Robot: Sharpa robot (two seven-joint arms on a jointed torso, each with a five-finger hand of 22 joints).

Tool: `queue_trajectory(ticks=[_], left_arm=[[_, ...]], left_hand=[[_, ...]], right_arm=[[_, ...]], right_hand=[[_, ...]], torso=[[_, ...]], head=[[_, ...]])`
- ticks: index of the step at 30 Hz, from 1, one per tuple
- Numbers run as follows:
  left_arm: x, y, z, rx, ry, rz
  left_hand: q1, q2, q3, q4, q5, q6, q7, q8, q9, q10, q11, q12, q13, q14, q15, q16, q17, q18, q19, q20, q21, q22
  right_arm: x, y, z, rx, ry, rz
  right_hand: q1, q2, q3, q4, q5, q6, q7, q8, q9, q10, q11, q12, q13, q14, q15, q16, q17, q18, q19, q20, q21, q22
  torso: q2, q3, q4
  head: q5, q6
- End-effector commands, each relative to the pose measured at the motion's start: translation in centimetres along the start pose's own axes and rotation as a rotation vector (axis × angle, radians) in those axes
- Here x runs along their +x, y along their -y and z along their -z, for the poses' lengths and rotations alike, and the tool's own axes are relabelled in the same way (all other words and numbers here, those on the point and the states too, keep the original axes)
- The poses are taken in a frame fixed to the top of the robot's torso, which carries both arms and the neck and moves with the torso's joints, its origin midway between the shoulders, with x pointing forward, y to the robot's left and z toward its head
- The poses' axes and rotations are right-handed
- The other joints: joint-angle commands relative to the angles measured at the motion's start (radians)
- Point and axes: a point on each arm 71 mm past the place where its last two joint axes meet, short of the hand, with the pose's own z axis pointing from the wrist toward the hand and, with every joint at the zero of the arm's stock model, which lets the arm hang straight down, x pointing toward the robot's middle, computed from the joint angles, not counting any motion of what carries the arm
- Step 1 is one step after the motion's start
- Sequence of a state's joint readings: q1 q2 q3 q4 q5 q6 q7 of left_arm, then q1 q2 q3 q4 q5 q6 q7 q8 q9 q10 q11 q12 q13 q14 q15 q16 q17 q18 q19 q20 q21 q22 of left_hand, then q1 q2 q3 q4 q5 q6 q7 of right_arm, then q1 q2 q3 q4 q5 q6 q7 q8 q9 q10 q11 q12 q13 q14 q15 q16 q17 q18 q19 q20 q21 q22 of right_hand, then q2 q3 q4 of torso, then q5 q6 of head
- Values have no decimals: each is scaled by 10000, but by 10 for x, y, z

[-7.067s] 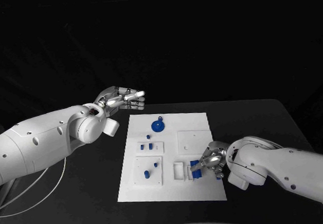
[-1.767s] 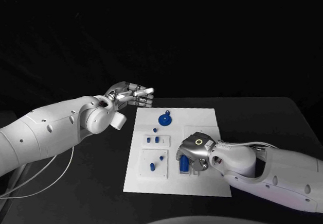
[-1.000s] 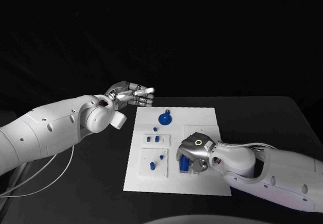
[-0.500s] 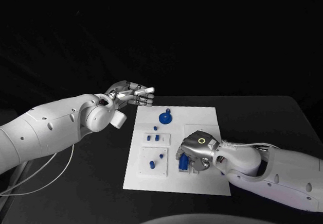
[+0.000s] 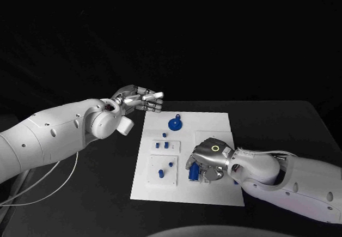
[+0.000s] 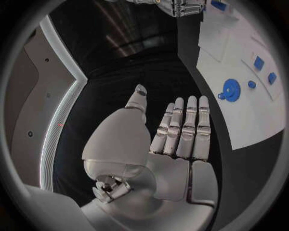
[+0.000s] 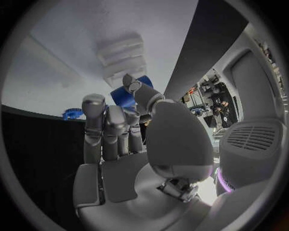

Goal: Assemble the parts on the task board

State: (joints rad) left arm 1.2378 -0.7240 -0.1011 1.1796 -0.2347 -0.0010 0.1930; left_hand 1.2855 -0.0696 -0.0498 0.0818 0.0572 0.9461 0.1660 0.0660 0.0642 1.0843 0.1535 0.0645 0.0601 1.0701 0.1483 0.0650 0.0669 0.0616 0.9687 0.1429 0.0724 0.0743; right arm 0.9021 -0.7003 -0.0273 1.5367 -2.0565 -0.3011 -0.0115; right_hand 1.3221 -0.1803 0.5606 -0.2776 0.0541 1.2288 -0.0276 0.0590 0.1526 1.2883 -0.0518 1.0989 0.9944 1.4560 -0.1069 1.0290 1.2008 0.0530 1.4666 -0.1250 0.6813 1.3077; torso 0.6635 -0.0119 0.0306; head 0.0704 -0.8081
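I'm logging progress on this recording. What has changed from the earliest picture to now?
The right hand, which held a blue part near the board's right edge, has carried it inward and now holds it over the near middle of the white board. The left hand stays raised, open, beyond the board's far left corner. The blue gear and the other small pieces lie as before.

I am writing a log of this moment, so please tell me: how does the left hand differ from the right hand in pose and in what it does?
The left hand hovers beyond the task board's far left corner; the right hand is over the board. The left hand holds nothing, fingers straight and together; the right hand grips a blue part. Both are silver hands on white arms.
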Motion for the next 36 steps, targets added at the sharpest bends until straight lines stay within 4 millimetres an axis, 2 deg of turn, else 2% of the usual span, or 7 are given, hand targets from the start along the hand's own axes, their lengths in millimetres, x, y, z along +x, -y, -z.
queue_trajectory(ticks=[1, 28, 36], left_arm=[[2, 1, 0, 41, -204, -14], [4, 1, -2, 34, -266, -23], [5, 1, -2, 3, -328, -21]], left_hand=[[-28, -52, -9, 68, -49, -67, 5, -10, -13, -80, -19, -35, 10, 40, 16, -29, 10, -71, 41, -55, 13, -13], [-17, -55, -2, 97, -47, -119, 10, -12, -16, -88, -16, -33, 11, 40, 18, -30, 10, -68, 45, -55, 14, -12], [-26, -11, 1, 103, -45, -85, -20, -3, -11, -108, -14, -34, 11, 29, 21, -30, 10, -66, 42, -51, 12, -13]], right_arm=[[1, -2, 1, -357, -176, -182], [8, 3, -5, -332, -566, -4], [8, 2, -6, -341, -472, 29]], right_hand=[[-38, 104, -68, 17, -28, 531, 470, 39, 56, -10, 69, 29, -15, -10, 89, -18, 5, -28, 211, 49, 48, 778], [-24, 148, -115, 1, -25, 427, 476, 38, -26, -51, 90, 60, -17, -44, 129, -71, -38, -13, 121, 94, -31, 756], [-6, 136, -96, -1, -33, 155, 457, 27, -134, -64, 72, 145, 98, -85, 129, -127, -81, 1, 70, 100, -168, 724]], torso=[[1, -11, -4], [-1, -16, 4], [-9, -21, 3]], head=[[4, -20], [-25, -46], [-28, -50]])
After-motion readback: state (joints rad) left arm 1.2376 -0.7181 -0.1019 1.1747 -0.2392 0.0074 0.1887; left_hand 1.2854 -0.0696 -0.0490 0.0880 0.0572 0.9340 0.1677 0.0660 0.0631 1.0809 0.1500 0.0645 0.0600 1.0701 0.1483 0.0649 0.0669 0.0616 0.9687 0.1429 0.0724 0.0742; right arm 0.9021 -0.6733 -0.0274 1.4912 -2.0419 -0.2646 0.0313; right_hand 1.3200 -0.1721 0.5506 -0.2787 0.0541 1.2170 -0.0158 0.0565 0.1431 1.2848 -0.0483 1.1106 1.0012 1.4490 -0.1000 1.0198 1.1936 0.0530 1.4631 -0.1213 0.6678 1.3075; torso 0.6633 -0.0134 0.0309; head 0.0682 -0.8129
